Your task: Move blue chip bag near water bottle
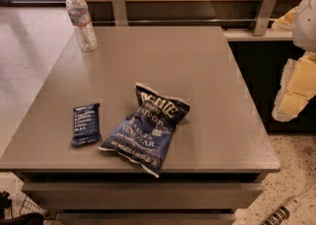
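The blue chip bag (147,128) lies flat on the grey table (197,71), near its front edge, with white lettering that includes "VINEGAR". The water bottle (81,20), clear with a white cap and a red-striped label, stands upright at the table's far left corner. My gripper (295,92) shows as a pale yellow and white shape at the right edge of the view. It is off the table's right side, well apart from the bag, and holds nothing.
A small flat dark-blue bar wrapper (85,124) lies just left of the chip bag. A wooden wall panel with metal brackets (265,9) runs behind the table. A dark cabinet (256,81) stands to the right, and a power strip (281,213) lies on the speckled floor.
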Tool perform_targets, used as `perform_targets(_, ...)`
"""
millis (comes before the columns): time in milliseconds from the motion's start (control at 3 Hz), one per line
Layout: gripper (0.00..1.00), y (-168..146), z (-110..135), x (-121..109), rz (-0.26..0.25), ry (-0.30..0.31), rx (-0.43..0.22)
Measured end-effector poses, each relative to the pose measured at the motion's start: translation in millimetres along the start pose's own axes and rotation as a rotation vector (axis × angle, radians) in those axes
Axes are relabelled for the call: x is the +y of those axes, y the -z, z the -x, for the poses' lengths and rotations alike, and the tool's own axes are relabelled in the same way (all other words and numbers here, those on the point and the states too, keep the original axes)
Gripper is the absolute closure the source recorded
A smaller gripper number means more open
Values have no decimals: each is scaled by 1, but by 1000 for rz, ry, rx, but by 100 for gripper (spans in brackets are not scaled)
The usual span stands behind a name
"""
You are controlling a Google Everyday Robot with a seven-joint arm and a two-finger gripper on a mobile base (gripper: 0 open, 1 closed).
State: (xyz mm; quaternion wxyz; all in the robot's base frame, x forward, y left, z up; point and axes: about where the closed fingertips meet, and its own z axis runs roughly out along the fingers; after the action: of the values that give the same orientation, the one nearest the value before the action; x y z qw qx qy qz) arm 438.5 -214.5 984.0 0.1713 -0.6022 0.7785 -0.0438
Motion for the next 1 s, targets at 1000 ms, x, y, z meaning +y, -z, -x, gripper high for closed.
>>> perform_targets(1000,0,-83,60,4,117,10,-349)
